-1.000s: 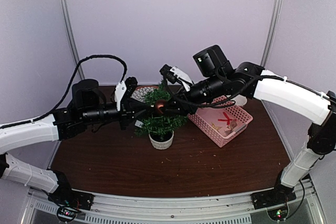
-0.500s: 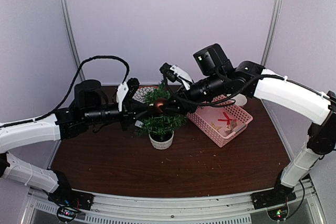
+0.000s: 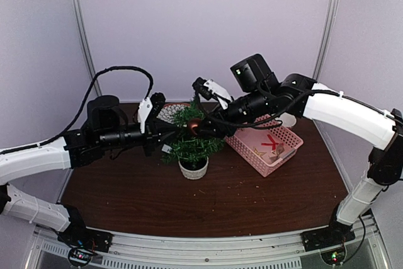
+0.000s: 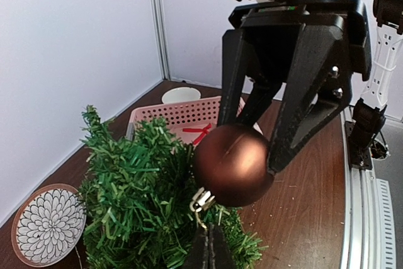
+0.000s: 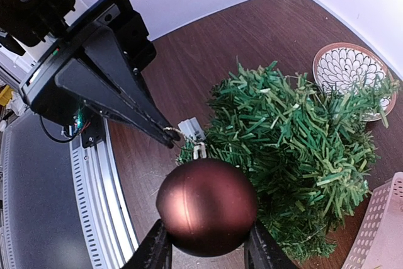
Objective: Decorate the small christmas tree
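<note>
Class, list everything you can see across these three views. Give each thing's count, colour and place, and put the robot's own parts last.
tree: one, green in a whitish pot, mid table.
bauble: one, brown, by the tree's upper branches, between both grippers.
basket: one, pink, right of the tree.
red piece: one, red, inside the basket.
plate: one, white petal pattern with a brownish rim, behind the tree to its left.
cup: one, white, behind the basket.
table: one, dark brown, under everything.
left gripper: one, black, shut on the bauble's hanger.
right gripper: one, black, clamped round the bauble.
</note>
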Robot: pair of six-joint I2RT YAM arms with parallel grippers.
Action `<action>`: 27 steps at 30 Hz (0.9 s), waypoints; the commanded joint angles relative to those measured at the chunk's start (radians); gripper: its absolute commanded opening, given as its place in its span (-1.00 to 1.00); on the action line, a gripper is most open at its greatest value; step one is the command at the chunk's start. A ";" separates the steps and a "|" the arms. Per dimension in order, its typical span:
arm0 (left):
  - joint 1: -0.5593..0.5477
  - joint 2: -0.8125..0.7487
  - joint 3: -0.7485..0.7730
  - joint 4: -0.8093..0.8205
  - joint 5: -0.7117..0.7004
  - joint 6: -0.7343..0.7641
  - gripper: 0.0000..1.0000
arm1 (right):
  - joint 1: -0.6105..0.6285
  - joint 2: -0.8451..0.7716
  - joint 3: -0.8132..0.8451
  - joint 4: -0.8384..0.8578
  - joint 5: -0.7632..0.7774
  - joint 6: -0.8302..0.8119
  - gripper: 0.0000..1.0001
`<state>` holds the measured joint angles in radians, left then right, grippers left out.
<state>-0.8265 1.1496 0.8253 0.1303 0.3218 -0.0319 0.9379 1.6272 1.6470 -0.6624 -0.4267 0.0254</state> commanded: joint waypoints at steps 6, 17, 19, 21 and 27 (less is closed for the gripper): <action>-0.004 -0.003 0.028 -0.046 -0.082 0.002 -1.00 | 0.006 0.016 0.040 -0.029 0.070 -0.009 -0.32; -0.005 0.028 0.061 -0.082 -0.143 -0.002 -1.00 | 0.007 0.061 0.089 -0.075 0.074 -0.012 -0.32; -0.005 0.029 0.065 -0.088 -0.160 -0.002 -1.00 | 0.007 0.066 0.099 -0.079 0.082 -0.012 -0.32; -0.005 0.030 0.067 -0.089 -0.159 -0.002 -1.00 | 0.007 0.068 0.103 -0.080 0.082 -0.012 -0.33; -0.005 0.035 0.072 -0.094 -0.174 -0.003 -1.00 | 0.009 0.063 0.112 -0.081 0.092 -0.012 -0.33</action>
<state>-0.8265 1.1782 0.8619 0.0277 0.1776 -0.0319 0.9379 1.6894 1.7218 -0.7376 -0.3630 0.0231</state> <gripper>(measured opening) 0.007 0.381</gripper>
